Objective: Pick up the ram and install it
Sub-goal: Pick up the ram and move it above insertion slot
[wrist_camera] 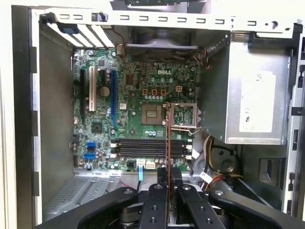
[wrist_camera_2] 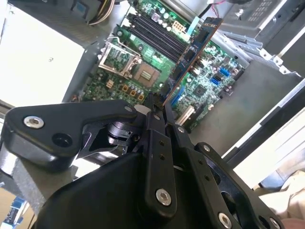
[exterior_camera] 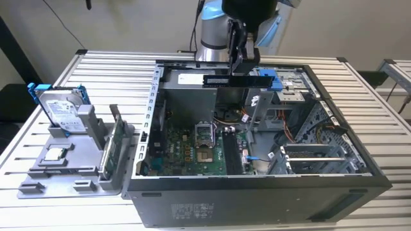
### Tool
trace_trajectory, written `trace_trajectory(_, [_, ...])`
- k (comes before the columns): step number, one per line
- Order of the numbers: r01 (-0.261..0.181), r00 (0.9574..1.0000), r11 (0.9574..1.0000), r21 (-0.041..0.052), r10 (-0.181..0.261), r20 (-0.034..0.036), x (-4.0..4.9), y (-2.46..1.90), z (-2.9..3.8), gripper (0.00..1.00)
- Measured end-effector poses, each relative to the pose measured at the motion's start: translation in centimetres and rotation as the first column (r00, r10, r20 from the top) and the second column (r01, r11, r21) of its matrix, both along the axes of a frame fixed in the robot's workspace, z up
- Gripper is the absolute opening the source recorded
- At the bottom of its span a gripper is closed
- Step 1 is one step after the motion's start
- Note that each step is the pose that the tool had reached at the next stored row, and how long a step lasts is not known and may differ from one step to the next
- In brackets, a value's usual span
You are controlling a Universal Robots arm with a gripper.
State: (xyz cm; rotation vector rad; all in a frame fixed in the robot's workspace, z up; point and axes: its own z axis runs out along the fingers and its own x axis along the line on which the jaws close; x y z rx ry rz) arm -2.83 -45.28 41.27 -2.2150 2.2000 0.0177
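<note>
The gripper (exterior_camera: 240, 72) is clamped on the ram (exterior_camera: 236, 80), pinching its upper long edge near the middle, so the stick hangs level and on edge. In the exterior view it hangs above the far part of the open computer case (exterior_camera: 257, 202), apart from everything inside, with a blue plastic bracket (exterior_camera: 276, 81) just beside its end on the exterior view's right

Below it the motherboard (wrist_camera: 133, 109) lies flat on the case floor. In the first wrist view the ram shows as a thin line running out from between the fingers, crossing over the row of black memory slots (wrist_camera: 150, 148) and passing between the processor socket (wrist_camera: 152, 114) and its raised metal frame (wrist_camera: 185, 116). The silver power supply (wrist_camera: 252, 95) stands close beside that frame, and a bundle of orange and yellow cables (wrist_camera: 209, 143) crowds the gap between the supply and the near ends of the slots. A thin blue lead (wrist_camera: 140, 174) rises just beside the slots on their other long side

On the exterior view's left of the case, a grey fixture (exterior_camera: 38, 185) sits on the slatted table (exterior_camera: 96, 67). It carries a hard drive (exterior_camera: 62, 110) in a blue frame, standing upright, and a green card (exterior_camera: 114, 144) set on edge just beside the case wall
</note>
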Motion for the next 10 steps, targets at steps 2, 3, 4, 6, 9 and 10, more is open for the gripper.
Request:
trace_trajectory(2, [0.000, 1.0000, 1.0000, -0.0001, 0.000, 0.0000, 0.03, 0.38, -0.01, 0.14])
trace_trajectory(3, [0.000, 1.0000, 1.0000, -0.0001, 0.000, 0.0000, 0.05, 0.56, -0.03, 0.14])
trace_trajectory(4, [0.000, 1.0000, 1.0000, 0.0000, 0.000, 0.0000, 0.08, 0.74, -0.03, 0.14])
trace_trajectory(6, [0.000, 1.0000, 1.0000, 0.0000, 0.000, 0.0000, 0.13, 1.08, -0.05, 0.14])
trace_trajectory(9, [0.000, 1.0000, 1.0000, 0.0001, 0.000, 0.0000, 0.27, 1.38, -0.08, 0.14])
trace_trajectory(10, [0.000, 1.0000, 1.0000, 0.0001, 0.000, -0.0001, 0.33, 1.45, -0.08, 0.14])
